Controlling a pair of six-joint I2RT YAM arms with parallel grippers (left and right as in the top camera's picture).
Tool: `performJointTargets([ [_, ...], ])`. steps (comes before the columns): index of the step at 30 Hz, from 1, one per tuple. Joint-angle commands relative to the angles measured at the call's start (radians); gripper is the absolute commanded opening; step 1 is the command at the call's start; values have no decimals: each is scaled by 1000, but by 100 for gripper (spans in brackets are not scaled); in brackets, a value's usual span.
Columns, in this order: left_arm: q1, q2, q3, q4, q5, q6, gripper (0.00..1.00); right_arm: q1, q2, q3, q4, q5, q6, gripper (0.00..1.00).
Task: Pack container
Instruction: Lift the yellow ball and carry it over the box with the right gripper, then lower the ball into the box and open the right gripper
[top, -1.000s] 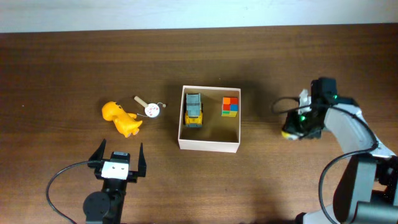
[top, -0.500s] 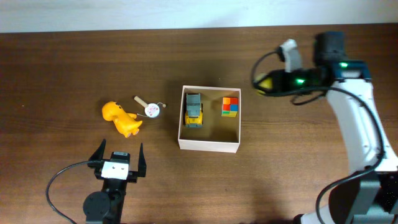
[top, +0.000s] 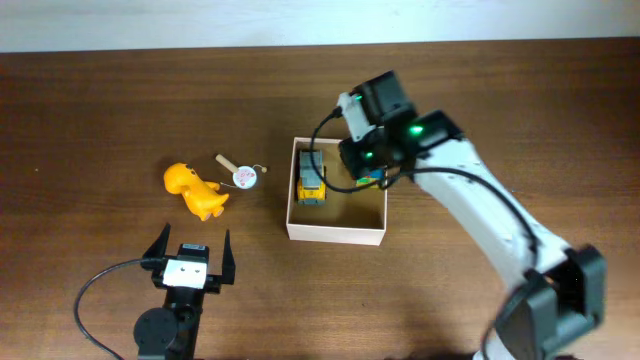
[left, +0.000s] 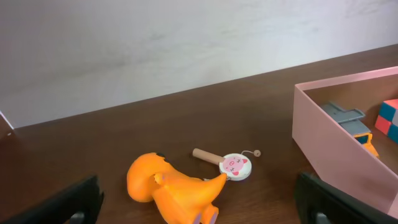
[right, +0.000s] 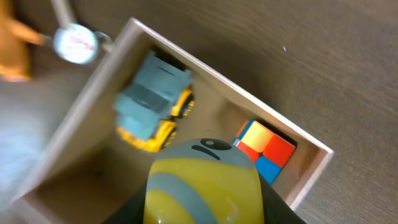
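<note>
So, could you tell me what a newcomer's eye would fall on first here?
The right end effector hangs over the white container, gripping a yellow toy with a grey stripe. Inside the container lie a toy truck and a coloured cube. Left of it on the table sit an orange toy animal and a small round rattle.

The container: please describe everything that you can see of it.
The container is a square, shallow, open box with white walls and a tan, cardboard-like inside. It sits flat on the table. A toy truck and a coloured cube lie in it, apart. The right gripper, holding a yellow toy, hangs above it.
</note>
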Motion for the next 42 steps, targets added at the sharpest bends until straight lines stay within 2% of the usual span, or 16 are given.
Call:
performJointTargets([
  [1,4,-5,-6,-1,-3,15,99,29,100,12,18,117,54,35],
  [8,5,-5,-6,-1,-3,15,99,34,217,12,60,116,58,35],
  [16,5,-5,-6,-1,-3,15,99,34,229,12,77,116,57,36],
  [17,4,-5,-6,-1,-3,15,99,34,229,12,78,115,57,42],
  [18,5,-5,-6,-1,-3,15,99,34,229,12,79,115,57,55],
  [20,5,-5,-6,-1,-3,15,99,34,229,12,79,115,57,61],
  [25,5,-5,-6,-1,-3,15,99,34,229,12,78,108,54,65],
  [33,5,-5,-6,-1,-3,15,99,34,228,14,74,81,55,66],
  [39,5,-5,-6,-1,-3,15,99,41,194,128,-58,18,55,69],
  [42,5,-5,-6,-1,-3,15,99,60,150,287,-198,27,54,72],
])
